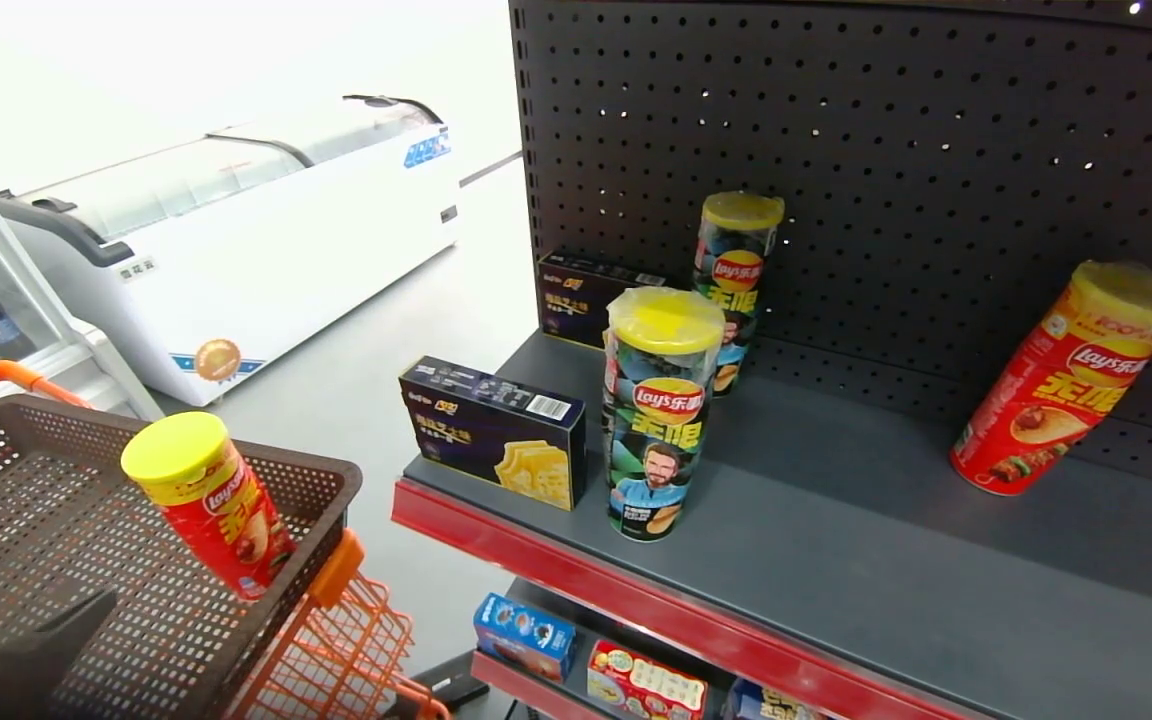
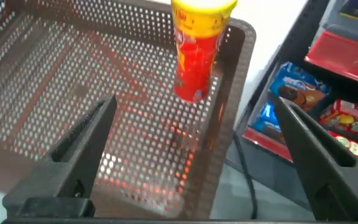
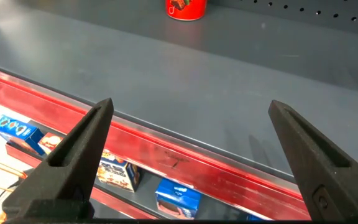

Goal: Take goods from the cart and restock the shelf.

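Closest to the head camera, at 8 o'clock in its view, the left gripper (image 2: 194, 106) hangs over the brown mesh cart basket (image 1: 276, 457) with its fingers spread wide and nothing between them. The task's thing, a red crisp can (image 1: 208, 505) with a yellow lid, stands inside the basket near its corner facing the shelf, just beyond those open fingers. It is tilted. Its long axis runs from the lid at 11 o'clock down to the base at 5 o'clock, and the base sits low against the mesh wall, on which the can seems to lean. I judge it a light paperboard tube, stiff along its length but easy to dent if squeezed hard, with a glossy wrap that may slip. The snap-on lid is a poor place to hold, so the grip should close across the middle of the body, square to the long axis. The right gripper (image 3: 191, 104), also spread and empty, hangs over the front edge of the grey shelf (image 1: 836, 560), which fills the head view from 2 to 5 o'clock. On that shelf a second red can (image 1: 1066, 380) leans on the pegboard (image 1: 936, 150) at 3 o'clock, lid up. Two green-blue cans (image 1: 661, 410) stand upright near the centre beside two dark boxes (image 1: 496, 430).
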{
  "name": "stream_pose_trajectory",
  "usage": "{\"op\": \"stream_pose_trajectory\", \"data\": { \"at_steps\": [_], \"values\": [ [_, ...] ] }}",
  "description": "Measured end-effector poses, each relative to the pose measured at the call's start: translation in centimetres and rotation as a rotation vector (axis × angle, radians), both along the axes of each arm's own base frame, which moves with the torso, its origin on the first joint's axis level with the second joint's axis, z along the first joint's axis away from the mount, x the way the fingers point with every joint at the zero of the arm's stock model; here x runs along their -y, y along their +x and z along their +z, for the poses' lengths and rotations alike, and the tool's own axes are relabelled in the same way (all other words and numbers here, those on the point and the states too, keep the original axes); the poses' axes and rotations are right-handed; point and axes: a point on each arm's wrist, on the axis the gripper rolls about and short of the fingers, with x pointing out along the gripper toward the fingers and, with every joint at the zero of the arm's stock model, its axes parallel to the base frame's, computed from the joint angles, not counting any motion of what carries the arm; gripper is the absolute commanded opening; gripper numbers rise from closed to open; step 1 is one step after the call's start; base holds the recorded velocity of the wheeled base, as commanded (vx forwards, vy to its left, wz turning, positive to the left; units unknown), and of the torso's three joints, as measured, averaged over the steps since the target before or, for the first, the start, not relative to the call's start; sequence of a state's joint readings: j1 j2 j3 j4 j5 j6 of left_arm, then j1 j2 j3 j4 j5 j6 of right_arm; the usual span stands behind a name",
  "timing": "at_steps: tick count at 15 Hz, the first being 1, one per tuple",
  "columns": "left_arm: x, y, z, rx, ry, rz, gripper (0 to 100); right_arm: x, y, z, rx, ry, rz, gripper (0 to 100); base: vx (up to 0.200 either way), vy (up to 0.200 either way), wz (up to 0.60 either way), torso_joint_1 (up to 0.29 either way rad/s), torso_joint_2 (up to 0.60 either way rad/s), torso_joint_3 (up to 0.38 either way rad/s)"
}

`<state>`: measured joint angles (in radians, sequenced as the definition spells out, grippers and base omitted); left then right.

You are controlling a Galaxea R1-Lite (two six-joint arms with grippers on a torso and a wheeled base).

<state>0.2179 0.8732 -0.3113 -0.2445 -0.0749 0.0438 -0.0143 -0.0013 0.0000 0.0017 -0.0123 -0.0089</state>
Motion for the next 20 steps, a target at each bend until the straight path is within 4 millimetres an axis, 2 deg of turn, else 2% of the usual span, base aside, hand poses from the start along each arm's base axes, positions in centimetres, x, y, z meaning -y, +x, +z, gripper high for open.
{"op": "stream_pose_trajectory", "data": {
  "at_steps": [4,12,20],
  "values": [
    [-0.5,3.5,-1.3,-0.005,0.024,-0.042,100,0.0,0.0,0.0,0.0,0.0,0.0,100,0.0,0.0,0.0,0.0,0.0,0.0],
    [-1.4,9.4,-4.2,0.048,0.035,-0.054,100,0.0,0.0,0.0,0.0,0.0,0.0,100,0.0,0.0,0.0,0.0,0.0,0.0],
    [-2.1,12.8,-7.3,0.052,0.032,-0.047,100,0.0,0.0,0.0,0.0,0.0,0.0,100,0.0,0.0,0.0,0.0,0.0,0.0]
  ]
}}
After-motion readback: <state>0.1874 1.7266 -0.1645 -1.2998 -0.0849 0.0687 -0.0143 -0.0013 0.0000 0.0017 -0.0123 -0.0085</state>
